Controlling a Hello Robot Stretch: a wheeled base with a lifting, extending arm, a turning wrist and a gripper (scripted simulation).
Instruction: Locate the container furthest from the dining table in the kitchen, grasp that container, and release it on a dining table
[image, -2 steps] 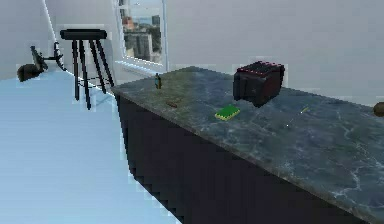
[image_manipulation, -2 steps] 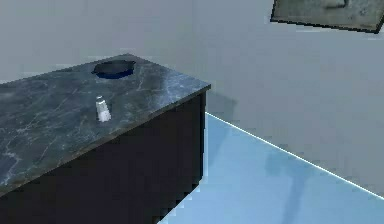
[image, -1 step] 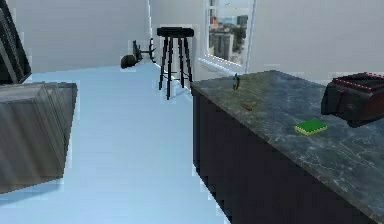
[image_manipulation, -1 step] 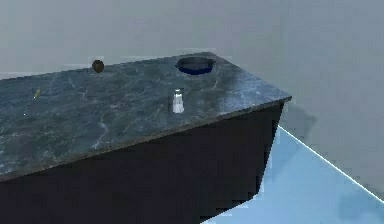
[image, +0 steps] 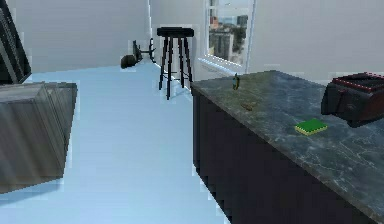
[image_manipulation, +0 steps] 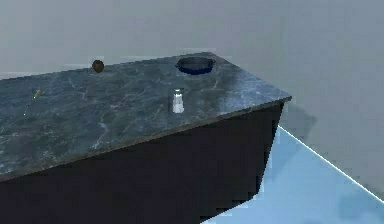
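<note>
Marble counter (image_manipulation: 90, 120) carries a dark blue bowl (image_manipulation: 196, 66), mouth upward; a pale shaker (image_manipulation: 178, 101) stands upright nearby.

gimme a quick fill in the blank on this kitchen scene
1. The black stool stands on the floor in front of a ____.
2. The flat thing lying on the counter near the toaster is ____.
3. In the arm side view, the small shaker stands on the countertop this side of a dark ____ bowl.

Missing words: window; green; blue
</note>
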